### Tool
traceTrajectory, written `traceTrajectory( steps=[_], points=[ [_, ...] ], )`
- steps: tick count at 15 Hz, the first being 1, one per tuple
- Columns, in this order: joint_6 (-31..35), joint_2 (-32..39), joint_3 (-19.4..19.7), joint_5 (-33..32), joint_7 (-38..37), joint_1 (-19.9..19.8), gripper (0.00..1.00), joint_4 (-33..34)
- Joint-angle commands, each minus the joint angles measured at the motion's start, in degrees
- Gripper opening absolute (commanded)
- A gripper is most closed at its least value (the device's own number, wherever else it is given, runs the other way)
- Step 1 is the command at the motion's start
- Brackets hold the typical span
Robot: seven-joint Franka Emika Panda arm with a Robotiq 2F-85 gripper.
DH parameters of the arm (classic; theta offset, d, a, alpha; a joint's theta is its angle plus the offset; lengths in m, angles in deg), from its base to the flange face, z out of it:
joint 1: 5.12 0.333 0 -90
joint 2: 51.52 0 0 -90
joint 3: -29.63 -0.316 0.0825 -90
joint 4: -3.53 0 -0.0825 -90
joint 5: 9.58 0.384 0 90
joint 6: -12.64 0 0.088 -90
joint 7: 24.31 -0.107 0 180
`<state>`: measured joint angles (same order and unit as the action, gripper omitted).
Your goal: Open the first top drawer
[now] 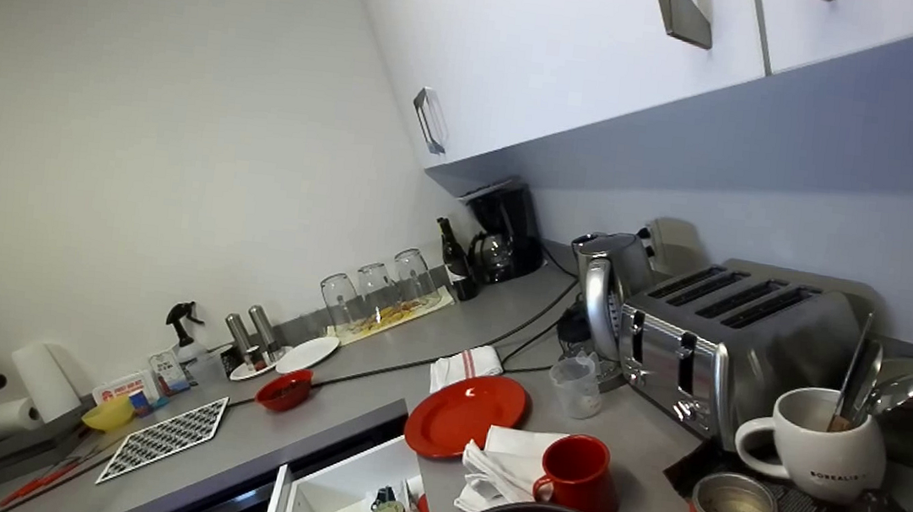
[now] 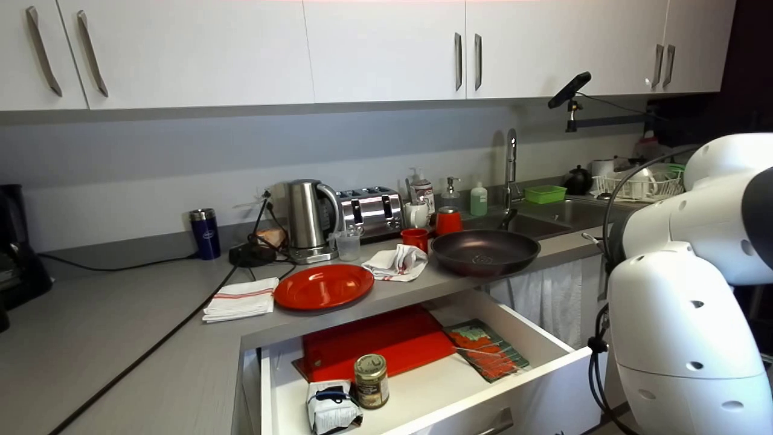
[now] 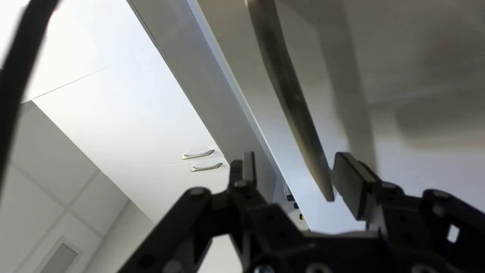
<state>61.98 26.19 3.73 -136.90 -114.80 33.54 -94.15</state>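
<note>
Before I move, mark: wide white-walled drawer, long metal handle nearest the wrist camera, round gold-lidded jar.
Wide white-walled drawer [image 2: 546,394]: in an exterior view, front panel.
Long metal handle [image 3: 296,99]: in the wrist view, middle of its visible length.
Round gold-lidded jar [image 2: 372,386]: in an exterior view, side below the lid.

A grey counter [image 2: 121,314] carries a toaster [image 2: 371,219], kettle [image 2: 304,214] and red plate [image 2: 325,287]

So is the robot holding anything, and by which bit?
Nothing is held: the hand is open, with a gap visible beside the drawer handle.
</note>
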Motion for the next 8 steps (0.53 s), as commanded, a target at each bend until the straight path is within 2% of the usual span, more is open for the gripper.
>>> traceTrajectory(
  steps=[1, 3, 8],
  points=[
    [2.47, 0.94, 1.70, -3.70, -6.77, 3.14, 0.88, 3.10],
    [4.09, 0.79, 2.48, -6.05, -10.66, 4.10, 0.99, 3.34],
    [6.96, -0.70, 4.55, -12.11, -20.29, 5.20, 1.00, 1.53]
  ],
)
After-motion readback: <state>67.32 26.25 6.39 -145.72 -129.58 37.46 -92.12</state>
